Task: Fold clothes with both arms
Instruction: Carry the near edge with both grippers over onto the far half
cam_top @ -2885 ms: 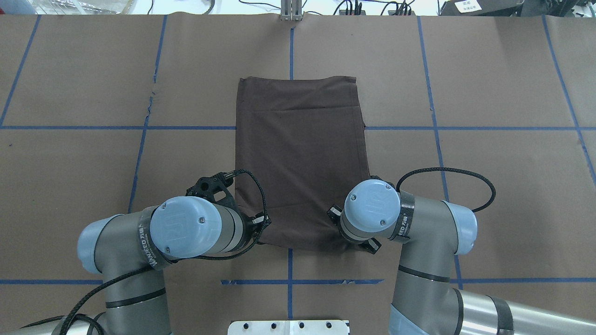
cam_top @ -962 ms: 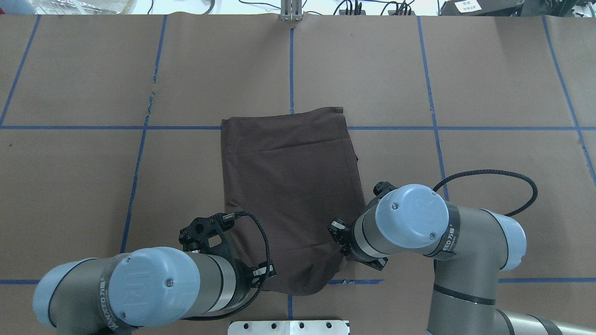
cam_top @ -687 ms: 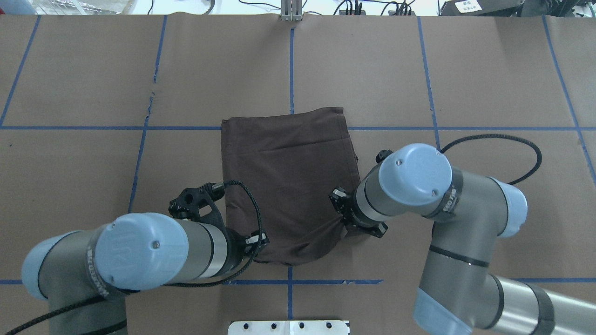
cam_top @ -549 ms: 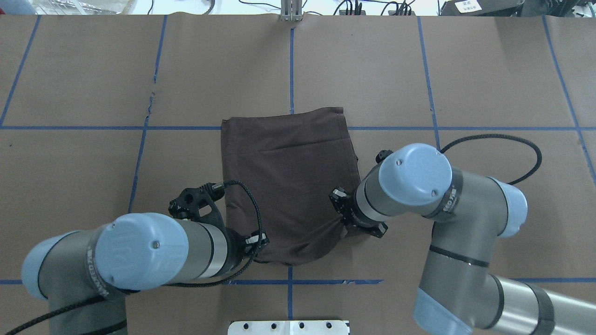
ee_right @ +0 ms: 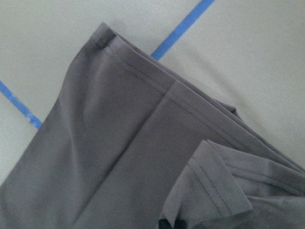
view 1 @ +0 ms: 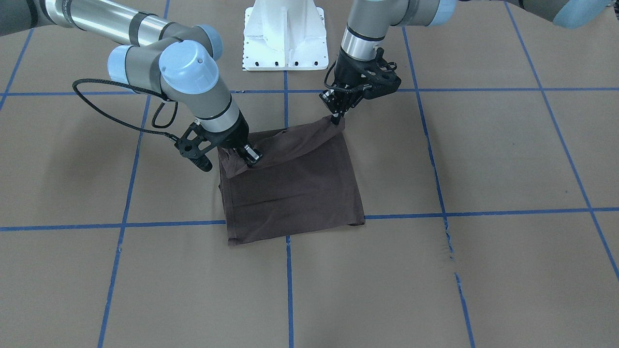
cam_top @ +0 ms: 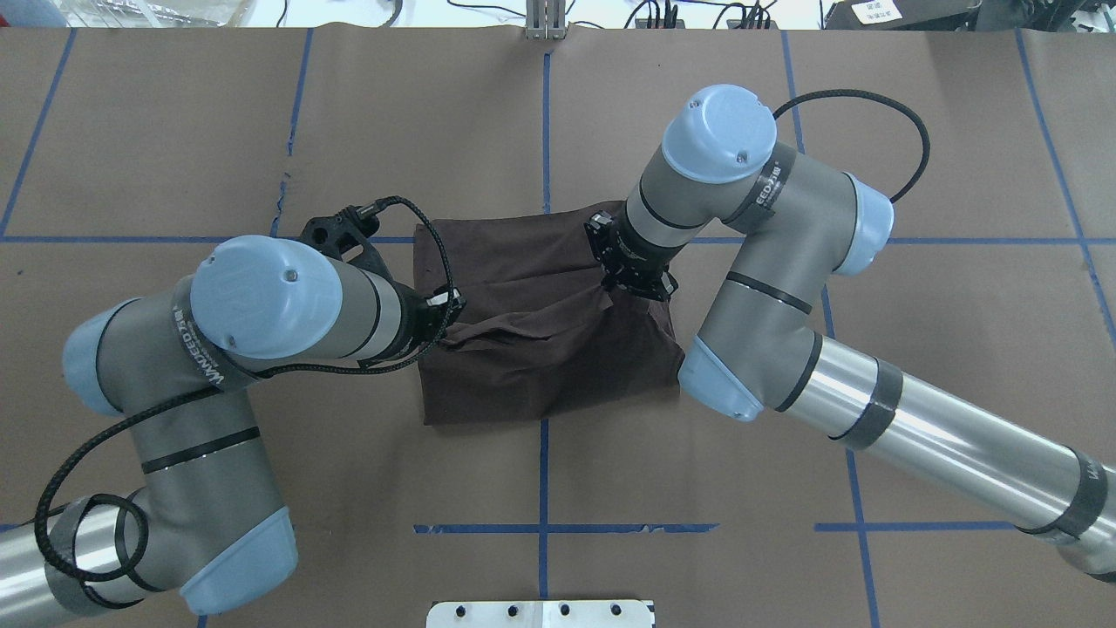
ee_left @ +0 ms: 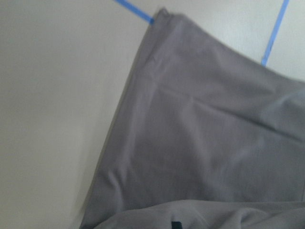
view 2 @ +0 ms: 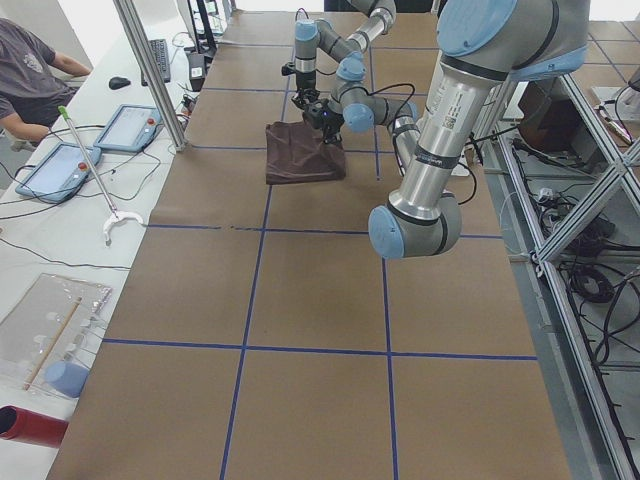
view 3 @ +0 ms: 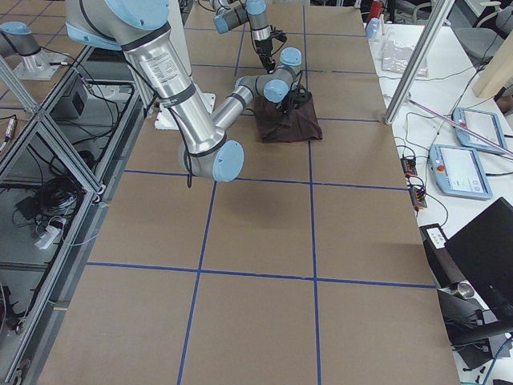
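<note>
In the front view the shirt [view 1: 295, 193] lies folded at the middle of the table [view 1: 483, 270], with the edge nearest the base lifted. The left claw [view 1: 336, 119] is clamped on the shirt's corner at 1 o'clock, and the right claw [view 1: 252, 160] is clamped on the corner at 10 o'clock. The raised edge sags between them over the flat layer. From overhead, I see the left claw gripping at the shirt's 9 o'clock side and the right claw at about 2 o'clock, with creased cloth bunched between them. In both side views the shirt is far off and small, with both claws raised above the table; I cannot judge the grips there. In the left wrist view, flat cloth fills most of the frame, with one corner at 12 o'clock touching blue tape [ee_left: 133, 10]. The right wrist view shows a hemmed corner at 11 o'clock and a stitched flap at 5 o'clock.
</note>
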Controlling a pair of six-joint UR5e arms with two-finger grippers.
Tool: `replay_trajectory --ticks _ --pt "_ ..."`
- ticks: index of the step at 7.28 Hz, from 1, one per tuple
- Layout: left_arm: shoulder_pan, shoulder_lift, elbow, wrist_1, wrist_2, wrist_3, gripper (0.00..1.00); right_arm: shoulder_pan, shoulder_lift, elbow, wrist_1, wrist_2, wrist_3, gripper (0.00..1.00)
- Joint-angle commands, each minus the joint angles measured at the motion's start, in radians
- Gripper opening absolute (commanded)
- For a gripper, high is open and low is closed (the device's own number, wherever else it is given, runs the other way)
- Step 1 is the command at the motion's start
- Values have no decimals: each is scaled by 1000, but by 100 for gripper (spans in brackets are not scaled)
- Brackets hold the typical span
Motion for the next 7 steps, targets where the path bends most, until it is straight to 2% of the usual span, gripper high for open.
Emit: replay_trajectory --ticks 1,2,3,4,5,7 --pt "-56 -42 88 -30 -4 1 0 34 92 -122 9 6 -4 0" --pt "-83 -83 181 -63 -18 17 0 46 155 -229 12 6 -35 0" --pt "-100 -114 328 -179 -15 22 46 59 174 -312 64 6 -85 39" --pt "-155 -183 493 -283 -12 83 99 100 198 -394 98 6 -114 99" --pt "-229 -208 571 -294 -16 170 100 140 217 -448 97 12 -229 100" --pt "-303 -203 579 -292 -30 293 100 192 224 -458 95 106 -289 100"
